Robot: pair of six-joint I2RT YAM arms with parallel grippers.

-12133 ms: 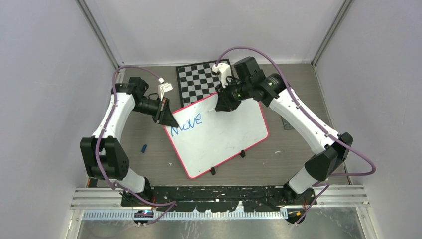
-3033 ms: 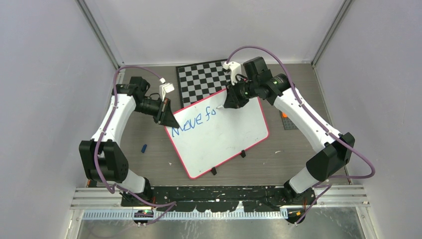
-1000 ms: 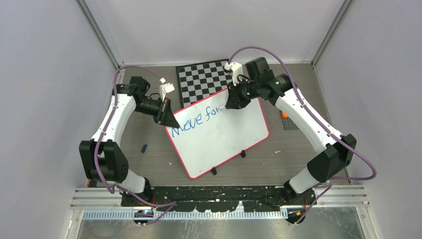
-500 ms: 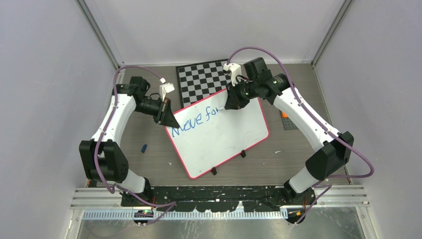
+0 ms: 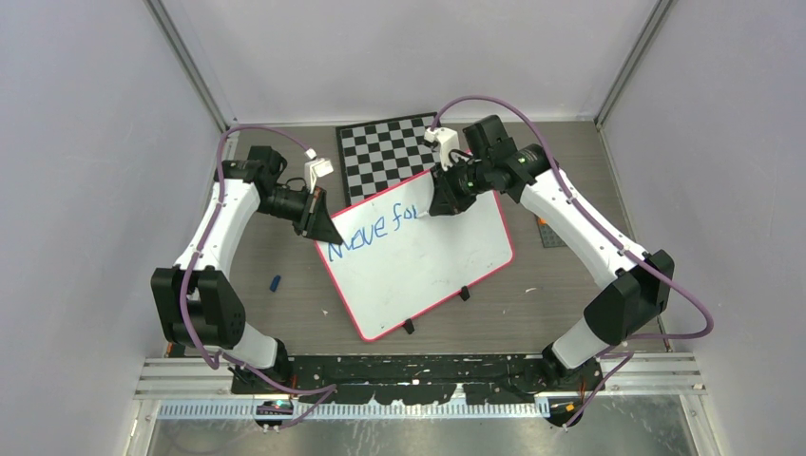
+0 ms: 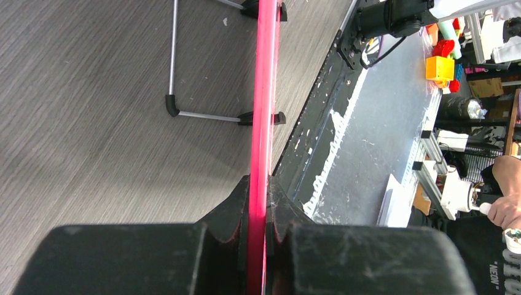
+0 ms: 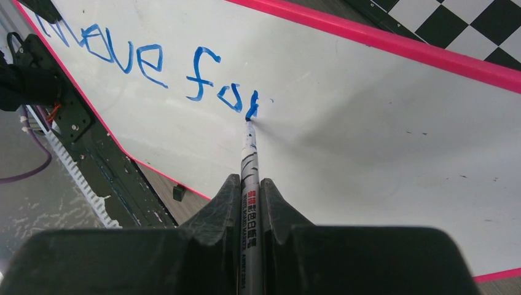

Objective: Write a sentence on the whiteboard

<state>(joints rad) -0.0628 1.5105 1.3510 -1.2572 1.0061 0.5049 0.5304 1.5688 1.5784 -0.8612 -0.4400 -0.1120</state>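
Note:
The whiteboard [image 5: 428,261] with its red-pink rim lies tilted in the middle of the table. Its rim shows edge-on in the left wrist view [image 6: 264,92]. Blue lettering [image 5: 371,228] on it reads "Move for", also seen in the right wrist view [image 7: 147,61]. My left gripper [image 5: 318,220] is shut on the board's left rim [image 6: 259,233]. My right gripper [image 5: 439,201] is shut on a grey whiteboard marker [image 7: 250,184]. The marker's blue tip [image 7: 250,112] touches the board at the foot of the "r".
A black-and-white checkered board [image 5: 385,152] lies behind the whiteboard. A small blue cap [image 5: 275,283] lies on the table to the left. An orange piece [image 5: 543,220] sits on a dark mat at the right. Black clip feet [image 5: 464,294] stand at the whiteboard's near edge.
The lettering has grown from "Move" to "Move for". My right gripper has shifted rightward with the marker. My left gripper has stayed clamped on the rim.

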